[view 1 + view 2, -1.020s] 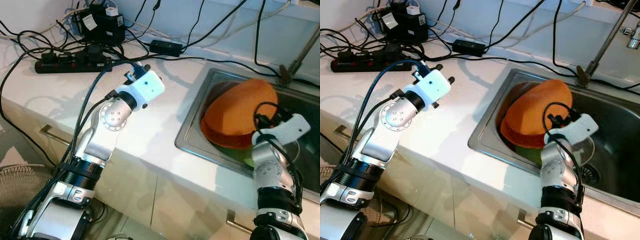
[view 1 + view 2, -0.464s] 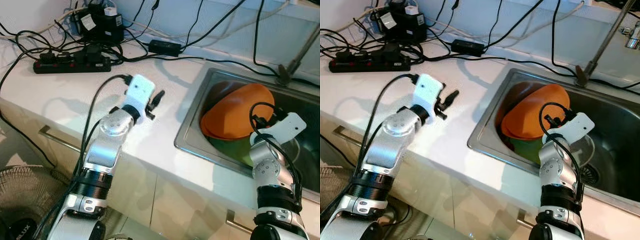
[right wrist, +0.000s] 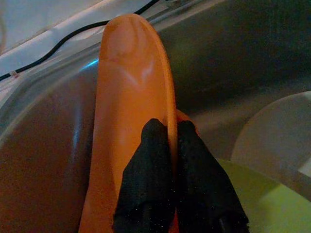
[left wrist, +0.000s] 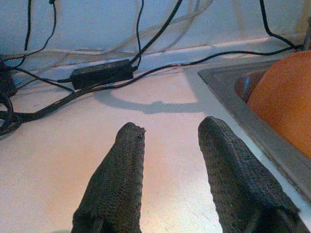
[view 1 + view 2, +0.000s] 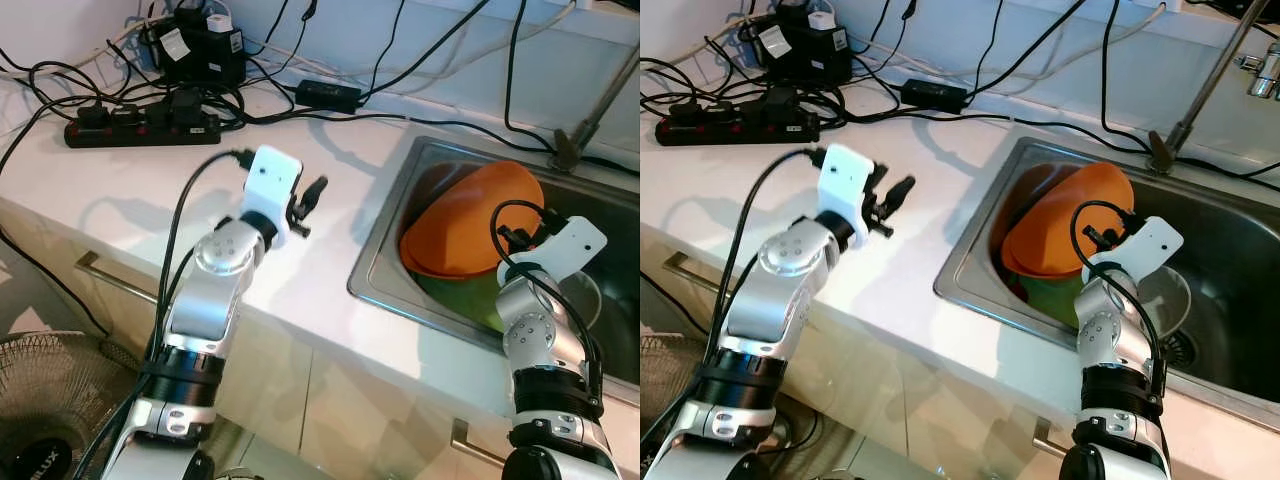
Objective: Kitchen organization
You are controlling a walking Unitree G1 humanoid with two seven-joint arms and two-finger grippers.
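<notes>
Orange plate (image 3: 129,102) pinched by right tool (image 3: 167,141) remains in sink (image 5: 385,245) at 3 o'clock; left tool (image 4: 170,160) open, removal pending.

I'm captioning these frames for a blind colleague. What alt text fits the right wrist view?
The right gripper pinches the rim of an orange plate, one black finger on each side, holding it tilted on edge inside a steel sink. A green dish lies below, with a clear round dish beside it.

White countertop (image 5: 130,200), cream cabinet fronts (image 5: 330,400).
</notes>
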